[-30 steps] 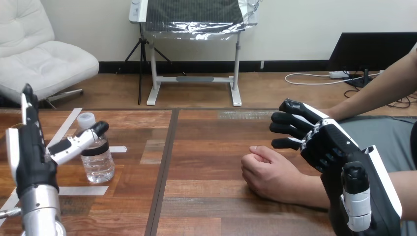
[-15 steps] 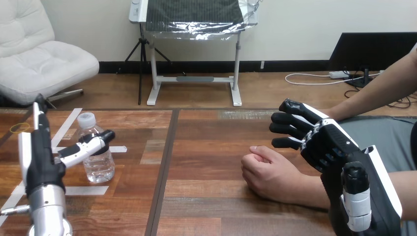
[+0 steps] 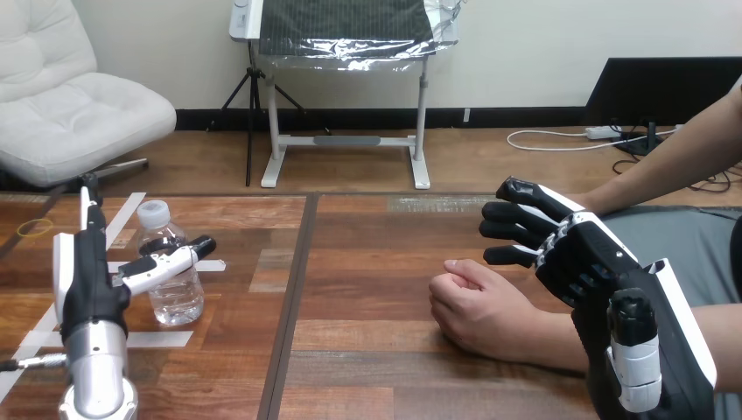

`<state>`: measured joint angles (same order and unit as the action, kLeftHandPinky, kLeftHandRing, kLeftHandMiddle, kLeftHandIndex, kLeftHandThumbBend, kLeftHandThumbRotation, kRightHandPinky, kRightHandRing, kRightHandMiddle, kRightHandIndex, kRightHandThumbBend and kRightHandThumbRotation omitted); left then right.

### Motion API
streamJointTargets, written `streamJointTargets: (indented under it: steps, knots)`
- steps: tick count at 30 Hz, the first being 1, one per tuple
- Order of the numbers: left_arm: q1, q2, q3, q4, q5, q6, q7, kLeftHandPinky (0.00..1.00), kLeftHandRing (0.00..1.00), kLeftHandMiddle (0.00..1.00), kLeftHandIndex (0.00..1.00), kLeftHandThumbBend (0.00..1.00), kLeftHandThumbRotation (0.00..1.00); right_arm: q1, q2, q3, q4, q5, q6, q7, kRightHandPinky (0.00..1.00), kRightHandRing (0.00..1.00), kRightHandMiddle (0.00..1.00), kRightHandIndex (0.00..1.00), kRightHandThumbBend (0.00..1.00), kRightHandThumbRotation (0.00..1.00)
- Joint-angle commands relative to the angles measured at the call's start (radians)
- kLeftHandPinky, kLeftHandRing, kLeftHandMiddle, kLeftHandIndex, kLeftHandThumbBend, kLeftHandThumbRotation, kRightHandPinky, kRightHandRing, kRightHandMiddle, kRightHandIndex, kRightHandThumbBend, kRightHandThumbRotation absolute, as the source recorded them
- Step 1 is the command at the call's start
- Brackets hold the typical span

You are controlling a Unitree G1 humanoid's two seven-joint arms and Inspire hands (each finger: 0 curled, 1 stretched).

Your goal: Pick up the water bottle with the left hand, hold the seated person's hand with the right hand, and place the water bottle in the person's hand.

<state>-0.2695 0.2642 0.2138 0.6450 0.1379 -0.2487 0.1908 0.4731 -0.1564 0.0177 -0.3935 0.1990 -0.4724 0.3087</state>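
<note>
Left hand (image 3: 87, 284) of the humanoid stands edge-on and open at the near left of the brown wooden table (image 3: 367, 350), its fingers (image 3: 87, 199) straight and pointing upward while its thumb (image 3: 168, 261) reaches sideways across the front of a small clear plastic water bottle (image 3: 178, 299). The grasp is not closed, and whether the thumb touches the plastic cannot be told. The bottle stands upright on the tabletop just to the right of the palm, with its white screw cap (image 3: 153, 210) on and its base close to strips of white tape (image 3: 144, 339) stuck to the boards. Beyond a dark seam (image 3: 293, 289) that splits the table from front to back, well apart from the bottle, the seated person's hand (image 3: 477, 308) rests on the wood in a loose fist, the forearm running off toward the right. The right hand (image 3: 604, 262) hangs just beside and above that wrist, its black fingers (image 3: 512, 219) loosely bent and pointing left past the fist, closed on nothing. Whether it touches the person's forearm cannot be told. A second arm of the person (image 3: 691, 149) shows at the upper right edge, clear of both machine hands.
</note>
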Motion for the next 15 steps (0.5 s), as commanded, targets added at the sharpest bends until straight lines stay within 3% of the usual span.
streamJointTargets:
  steps: [1, 15]
  knots:
    - [-0.11, 0.027, -0.019, 0.052, 0.01, -0.047, 0.011, 0.96, 1.0, 1.0, 1.0, 1.0, 0.0, -0.052, -0.002, -0.012, -0.035, 0.014, -0.016, -0.003, 0.69, 0.77, 0.78, 0.81, 0.88, 0.97]
    - [-0.202, 0.029, -0.029, 0.205, -0.002, -0.063, 0.012, 0.94, 1.0, 1.0, 1.0, 1.0, 0.0, -0.051, -0.008, -0.014, -0.041, 0.017, -0.011, -0.002, 0.69, 0.77, 0.78, 0.81, 0.89, 0.97]
